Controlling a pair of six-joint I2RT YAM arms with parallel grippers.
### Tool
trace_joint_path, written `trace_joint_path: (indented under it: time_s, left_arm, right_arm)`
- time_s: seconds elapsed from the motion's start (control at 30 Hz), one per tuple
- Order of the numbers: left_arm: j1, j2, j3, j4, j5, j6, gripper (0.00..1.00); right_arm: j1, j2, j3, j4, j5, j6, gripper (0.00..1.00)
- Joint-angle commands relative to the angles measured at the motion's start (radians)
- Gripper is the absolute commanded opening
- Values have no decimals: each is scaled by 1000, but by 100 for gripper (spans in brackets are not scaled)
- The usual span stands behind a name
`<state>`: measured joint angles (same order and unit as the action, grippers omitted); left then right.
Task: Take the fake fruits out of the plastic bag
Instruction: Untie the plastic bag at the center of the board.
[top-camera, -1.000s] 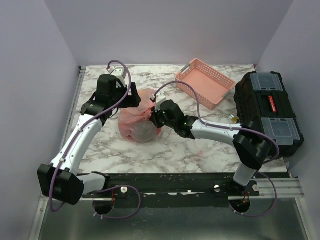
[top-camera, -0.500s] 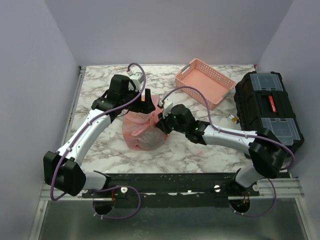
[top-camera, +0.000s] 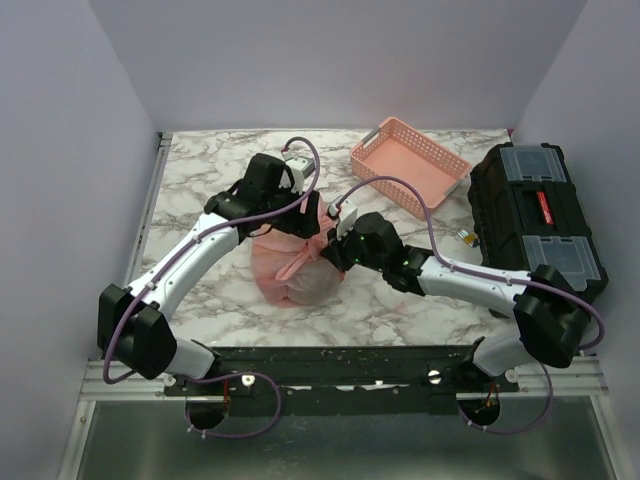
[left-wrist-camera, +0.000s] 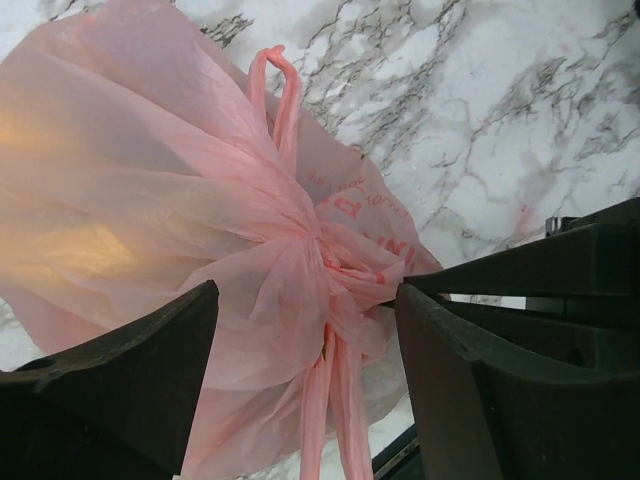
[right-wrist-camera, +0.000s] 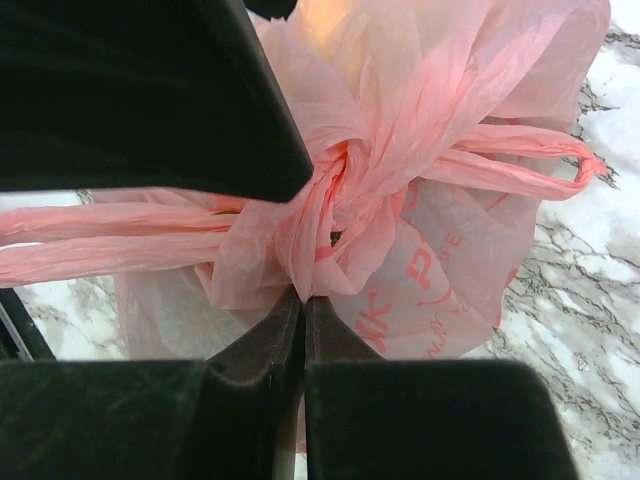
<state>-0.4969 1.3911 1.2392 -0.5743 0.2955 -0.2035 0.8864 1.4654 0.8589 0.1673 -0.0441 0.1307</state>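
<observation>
since a second ago the bag (top-camera: 293, 268) has slid to the right and nearer to the arm bases, and both arms went with it. it lies on the marble table (top-camera: 200, 170), its neck twisted into a knot. the right gripper (right-wrist-camera: 303, 298) is pressed together on the plastic at this knot. the left gripper (left-wrist-camera: 310, 300) has its fingers apart, one on each side of the knot. the fruits (left-wrist-camera: 70, 240) show only as a yellow glow inside the bag. a pink basket (top-camera: 410, 165) and a black toolbox (top-camera: 535, 220) stand close together at the right.
</observation>
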Motion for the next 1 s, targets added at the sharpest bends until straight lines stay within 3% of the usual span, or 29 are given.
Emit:
trace_joint_path:
  time_s: [0.0,0.13,0.33,0.57,0.6,0.77,0.83,0.97]
  left_arm:
    - [-26,35,41,-62,-97,44,70]
    - [-29,66,55,-85,-143,40,69]
    - [-32,113,78,-115,-174,41,57]
    - [-34,127,85,-121,-156,50,53]
    - [-34,129,88,-123,-160,52,49]
    - [-34,115,91,-125,-219,57,9]
    - [-34,102,87,-122,-276,54,1]
    - [-34,72,81,-114,-455,23,0]
  right_arm:
    - [-3,-21,-17,14,-17,8,6]
    - [-3,-37,-27,16,-17,15,6]
    - [-2,-60,-44,22,-17,21,6]
    - [-3,-59,-52,41,-32,42,6]
    - [-3,-57,-52,43,-33,43,6]
    - [-3,-65,-58,40,-30,46,6]
    - [-2,-75,-67,41,-27,49,6]
    - [-3,-103,-94,41,-20,63,6]
